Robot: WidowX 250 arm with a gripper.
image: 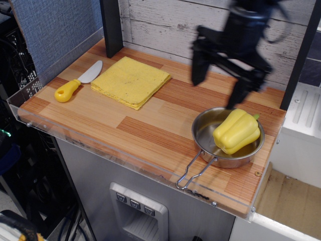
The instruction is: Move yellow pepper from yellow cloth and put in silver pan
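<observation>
- While it hangs above the far right part of the tabletop [150, 125], the gripper [216, 83] has its two dark fingers spread wide apart with nothing between them; it is blurred, so finer detail cannot be made out.
- Just below and toward the front right, the yellow pepper [235, 131] lies on its side in the silver pan [206, 131], its green stem pointing to the right and its body filling most of the right half of the pan.
- The pan sits close to the table's right front corner, and its wire loop handle [193, 171] reaches forward almost to the clear plastic lip [125, 153] that runs along the front edge.
- Between the pan and the yellow cloth [131, 80] a broad band of bare wood lies open.
- The cloth lies flat near the back left, and a toy knife [77, 83] with a yellow handle sits just beside its left edge, near the left rim.
- A dark upright post [111, 25] stands at the back, behind the cloth.
- No readable writing or brand marks show anywhere.
</observation>
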